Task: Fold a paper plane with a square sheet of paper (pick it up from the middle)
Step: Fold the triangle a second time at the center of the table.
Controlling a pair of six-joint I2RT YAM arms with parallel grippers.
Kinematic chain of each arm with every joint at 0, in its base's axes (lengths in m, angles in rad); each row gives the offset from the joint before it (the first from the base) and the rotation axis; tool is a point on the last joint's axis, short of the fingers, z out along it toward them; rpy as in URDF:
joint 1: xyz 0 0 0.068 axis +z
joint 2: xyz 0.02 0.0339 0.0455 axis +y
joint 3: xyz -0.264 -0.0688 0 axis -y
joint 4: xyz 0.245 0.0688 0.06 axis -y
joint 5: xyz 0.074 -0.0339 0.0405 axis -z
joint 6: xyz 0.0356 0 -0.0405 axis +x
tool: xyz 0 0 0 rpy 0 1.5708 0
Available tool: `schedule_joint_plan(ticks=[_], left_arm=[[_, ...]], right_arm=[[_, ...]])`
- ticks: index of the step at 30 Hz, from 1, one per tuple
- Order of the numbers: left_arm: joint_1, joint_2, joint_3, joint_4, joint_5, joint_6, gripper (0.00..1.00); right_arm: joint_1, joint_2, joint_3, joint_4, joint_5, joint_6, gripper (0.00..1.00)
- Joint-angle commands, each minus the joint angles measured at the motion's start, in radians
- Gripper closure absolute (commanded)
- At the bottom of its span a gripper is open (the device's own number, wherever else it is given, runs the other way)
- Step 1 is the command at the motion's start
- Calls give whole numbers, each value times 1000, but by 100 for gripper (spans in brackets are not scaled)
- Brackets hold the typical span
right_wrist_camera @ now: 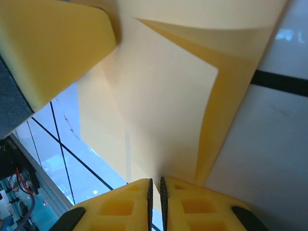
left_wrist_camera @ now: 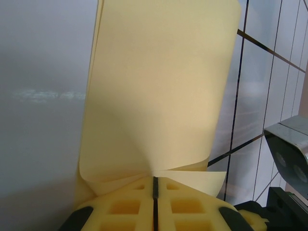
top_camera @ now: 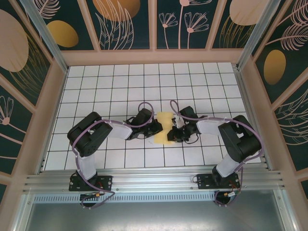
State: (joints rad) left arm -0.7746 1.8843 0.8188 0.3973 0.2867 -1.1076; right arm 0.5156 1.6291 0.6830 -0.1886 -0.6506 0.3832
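White grid tiles cover the table (top_camera: 120, 91) I'm working over. Overhead, nearest me, both arms bend inward and meet mid-table at the square sheet of paper (top_camera: 163, 126), but the jaws are too small to read there. My left wrist camera settles it: the left gripper (left_wrist_camera: 155, 180) is closed, pinching the sheet's lower edge, and creased paper rises beyond. The right gripper (right_wrist_camera: 156, 182) stands a sliver apart, at the same sheet. Floral panels (top_camera: 125, 19) wall the far side.
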Motion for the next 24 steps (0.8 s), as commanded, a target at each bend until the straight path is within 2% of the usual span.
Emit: schedule_joint_plan(ticks=[1, 8, 14, 18, 24], left_arm=[[2, 10, -1, -88, -35, 26, 91], [2, 5, -1, -92, -38, 28, 91], [2, 1, 3, -96, -37, 33, 91], [2, 1, 6, -95, -35, 34, 91], [2, 1, 11, -96, -34, 33, 91]], right_arm=[[-9, -27, -43, -97, 18, -39, 82], [-29, -113, -30, -152, 76, -21, 82], [-10, -185, 21, -121, 12, 11, 82], [26, -136, 68, -70, -34, 29, 82], [80, 1, 103, -71, -11, 11, 82]])
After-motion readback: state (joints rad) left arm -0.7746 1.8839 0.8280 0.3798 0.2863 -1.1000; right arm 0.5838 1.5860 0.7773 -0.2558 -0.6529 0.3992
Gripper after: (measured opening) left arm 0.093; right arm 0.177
